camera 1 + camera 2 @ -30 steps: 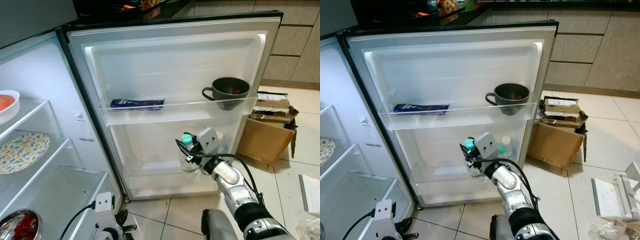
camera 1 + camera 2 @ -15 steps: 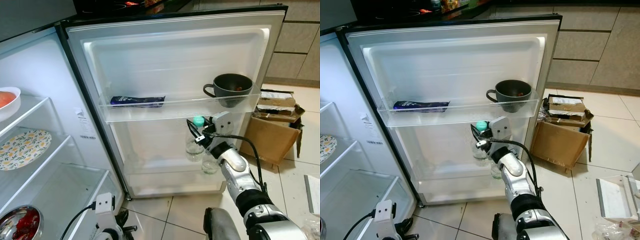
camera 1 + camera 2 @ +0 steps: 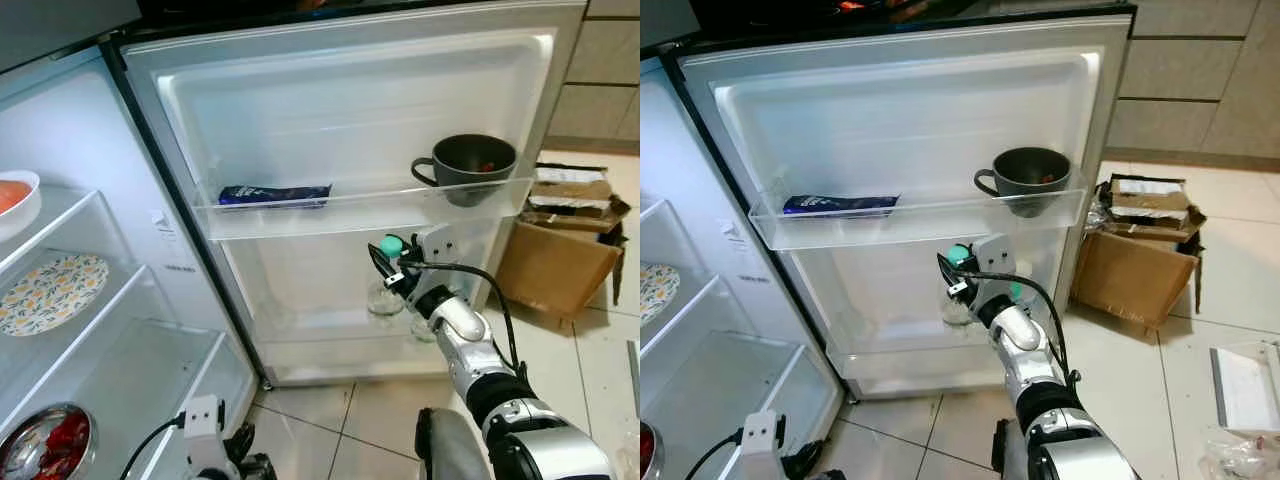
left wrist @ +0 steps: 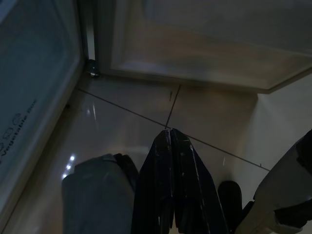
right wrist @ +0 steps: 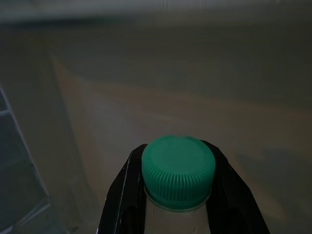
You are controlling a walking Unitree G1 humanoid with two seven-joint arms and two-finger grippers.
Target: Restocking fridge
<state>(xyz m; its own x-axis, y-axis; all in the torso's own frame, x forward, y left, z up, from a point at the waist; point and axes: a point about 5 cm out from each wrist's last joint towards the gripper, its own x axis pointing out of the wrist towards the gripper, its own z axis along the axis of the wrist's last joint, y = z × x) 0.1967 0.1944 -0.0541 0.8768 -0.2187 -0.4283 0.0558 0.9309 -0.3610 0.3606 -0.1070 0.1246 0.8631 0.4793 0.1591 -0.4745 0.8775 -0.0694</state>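
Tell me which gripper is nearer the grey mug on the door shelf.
Right. The right gripper holds a green-capped bottle just below the door shelf, down and left of the grey mug. The left gripper hangs low over the floor tiles, far away.

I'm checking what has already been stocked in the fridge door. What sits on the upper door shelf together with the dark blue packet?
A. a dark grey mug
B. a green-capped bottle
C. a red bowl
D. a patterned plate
A: the dark grey mug stands at the far end of the upper door shelf from the blue packet, while the green-capped bottle is lower, gripped by the right gripper.
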